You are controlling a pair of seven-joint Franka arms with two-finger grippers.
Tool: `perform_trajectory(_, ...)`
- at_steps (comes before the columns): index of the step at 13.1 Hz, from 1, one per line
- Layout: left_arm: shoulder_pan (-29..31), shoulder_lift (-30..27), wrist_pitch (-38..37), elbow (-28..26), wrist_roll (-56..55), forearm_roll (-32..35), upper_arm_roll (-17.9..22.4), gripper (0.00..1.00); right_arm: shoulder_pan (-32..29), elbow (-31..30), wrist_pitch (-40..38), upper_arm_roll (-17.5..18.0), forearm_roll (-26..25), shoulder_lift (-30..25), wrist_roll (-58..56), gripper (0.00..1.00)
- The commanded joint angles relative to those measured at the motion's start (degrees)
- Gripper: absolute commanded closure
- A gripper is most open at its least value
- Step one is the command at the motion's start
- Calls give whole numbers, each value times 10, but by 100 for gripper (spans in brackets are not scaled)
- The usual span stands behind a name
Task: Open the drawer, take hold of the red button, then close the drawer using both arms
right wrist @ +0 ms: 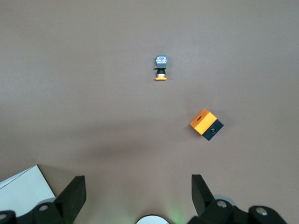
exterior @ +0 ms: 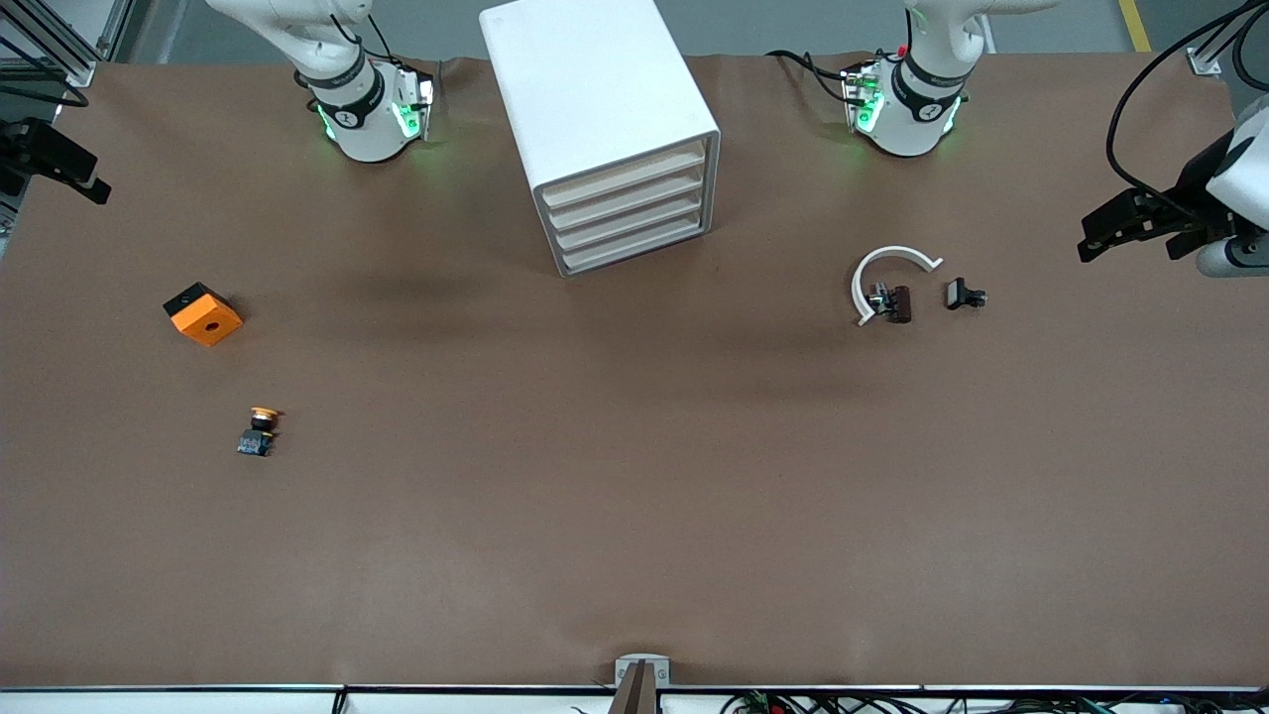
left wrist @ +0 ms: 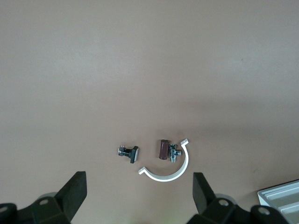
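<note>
Cabinet (exterior: pixel 605 129) front faces bare tabletop (exterior: pixel 634 496); all four drawers shut. Toward the left arm's end: white clip (exterior: pixel 885 278), black clamp (exterior: pixel 964 295). Toward the right arm's end: orange cube (exterior: pixel 203 314), orange-capped button (exterior: pixel 260 431).

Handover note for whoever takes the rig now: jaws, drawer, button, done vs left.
Left gripper: jaws open, holding nothing, up over the left arm's end of the table.
Right gripper: jaws open, holding nothing, up over the right arm's end.
Cabinet: all four drawers shut.
Red button: not visible, maybe in a drawer. The orange-capped button on the table is not it.
Done: nothing. Left: open drawer, grab button, close drawer.
</note>
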Motion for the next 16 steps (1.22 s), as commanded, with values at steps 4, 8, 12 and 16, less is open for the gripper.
perform_trajectory(4, 4, 7, -12, 16, 4, -7, -1, 0, 2, -13, 1, 1, 3, -16, 11, 0)
perform_trajectory(8, -1, 7, -12, 14, 2, -6, -3, 0, 2, -13, 1, 1, 10, -16, 11, 0)
perform_trajectory(12, -3, 20, -47, -14, 4, -7, -4, 0, 2, -13, 0, 1, 10, -16, 11, 0)
perform_trajectory(16, -6, 71, -41, -17, 4, -7, -20, 0, 3, -13, -1, 1, 10, -15, 9, 0)
